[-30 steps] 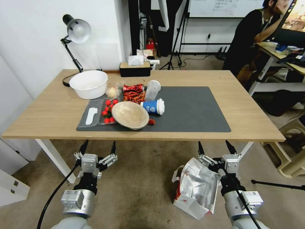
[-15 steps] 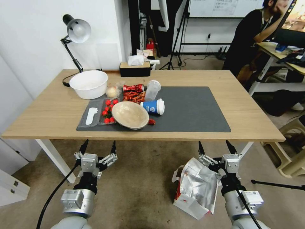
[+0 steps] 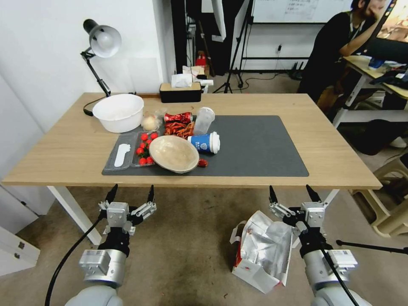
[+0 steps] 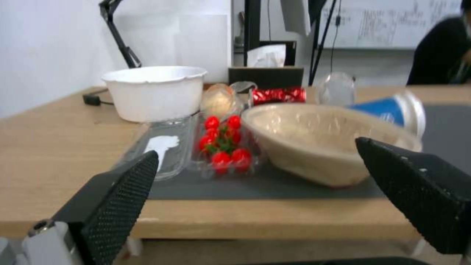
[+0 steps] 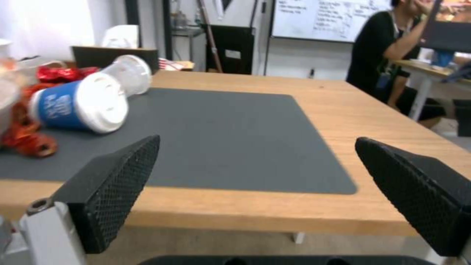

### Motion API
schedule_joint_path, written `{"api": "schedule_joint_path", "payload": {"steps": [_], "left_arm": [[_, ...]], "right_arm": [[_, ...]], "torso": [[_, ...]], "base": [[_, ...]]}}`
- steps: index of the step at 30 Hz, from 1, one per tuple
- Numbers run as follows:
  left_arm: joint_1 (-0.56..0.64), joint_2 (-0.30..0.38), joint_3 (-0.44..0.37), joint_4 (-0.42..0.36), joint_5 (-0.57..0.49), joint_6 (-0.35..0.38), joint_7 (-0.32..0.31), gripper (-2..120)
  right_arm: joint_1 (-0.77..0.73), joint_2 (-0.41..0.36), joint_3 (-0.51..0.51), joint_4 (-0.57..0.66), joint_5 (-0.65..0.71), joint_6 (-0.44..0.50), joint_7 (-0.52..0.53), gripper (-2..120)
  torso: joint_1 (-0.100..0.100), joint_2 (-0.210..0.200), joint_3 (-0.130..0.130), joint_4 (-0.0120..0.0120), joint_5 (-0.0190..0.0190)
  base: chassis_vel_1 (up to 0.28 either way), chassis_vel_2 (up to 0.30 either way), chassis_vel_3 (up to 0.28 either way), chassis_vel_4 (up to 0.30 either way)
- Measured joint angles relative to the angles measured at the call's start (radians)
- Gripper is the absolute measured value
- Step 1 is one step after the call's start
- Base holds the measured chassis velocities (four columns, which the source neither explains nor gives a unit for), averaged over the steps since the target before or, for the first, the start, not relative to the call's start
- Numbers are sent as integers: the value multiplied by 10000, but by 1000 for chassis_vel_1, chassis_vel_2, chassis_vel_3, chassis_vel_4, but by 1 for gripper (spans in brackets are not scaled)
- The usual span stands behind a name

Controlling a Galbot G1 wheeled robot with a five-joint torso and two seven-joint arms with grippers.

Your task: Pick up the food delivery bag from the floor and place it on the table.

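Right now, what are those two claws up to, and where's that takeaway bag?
Left claw and right claw open, empty, raised before the table edge. Food delivery bag on the floor, below right claw. Mat's right half free.

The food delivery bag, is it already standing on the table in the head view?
No, the food delivery bag lies on the floor in front of the table, beside the open right gripper.

office; whiteboard (image 3: 297, 10), cluttered desk (image 3: 382, 72)
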Motion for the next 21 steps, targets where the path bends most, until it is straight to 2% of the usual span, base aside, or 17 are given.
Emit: {"api": "schedule_joint_path", "payload": {"steps": [1, 2, 3, 5, 6, 7, 9, 10, 12, 21], "left_arm": [[-11, -3, 0, 4, -78, 3, 2, 100], [-201, -21, -52, -77, -796, 256, -2, 100], [-201, -21, -52, -77, -796, 256, -2, 100], [-575, -68, -159, -263, -2208, 778, -24, 100], [-614, -73, -170, -284, -2380, 846, -28, 100], [-614, -73, -170, -284, -2380, 846, -28, 100], [-537, -55, -287, -105, -2337, 448, 150, 100], [-537, -55, -287, -105, -2337, 448, 150, 100], [-486, -51, -328, 103, -2305, -21, 208, 100], [-403, -57, -337, 130, -2273, -46, 213, 100]], "right_arm": [[-39, 5, -47, -28, -53, 112, 1, 100], [145, -68, 223, 150, 219, -384, 3, 100], [145, -68, 223, 150, 219, -384, 3, 100], [676, -273, 937, 662, 994, -1754, 5, 100], [832, -331, 1150, 809, 1221, -2156, 7, 100], [832, -331, 1150, 809, 1221, -2156, 7, 100], [1217, -483, 1665, 1184, 1783, -3152, 14, 100], [1217, -483, 1665, 1184, 1783, -3152, 14, 100], [1195, -566, 1692, 1206, 1818, -3184, 8, 100], [1156, -593, 1666, 1206, 1806, -3137, -12, 100]], "torso": [[0, 0, -1, 4, -16], [-2, 0, -1, 1, -15], [-2, 0, -1, 1, -15], [-1, 0, -1, 0, -12], [-1, 0, 0, 0, -13], [-1, 0, 0, 0, -13], [-1, 1, -1, 2, -16], [-1, 1, -1, 2, -16], [-1, 1, -1, 1, -15], [-1, 1, -1, 1, -13]], "base": [[0, 0, 0, 0], [0, 0, 0, 0], [0, 0, 0, 0], [0, 0, 0, 0], [0, 0, 0, 0], [0, 0, 0, 0], [0, 0, 0, 0], [0, 0, 0, 0], [0, 0, 0, 0], [0, 0, 0, 0]]}}
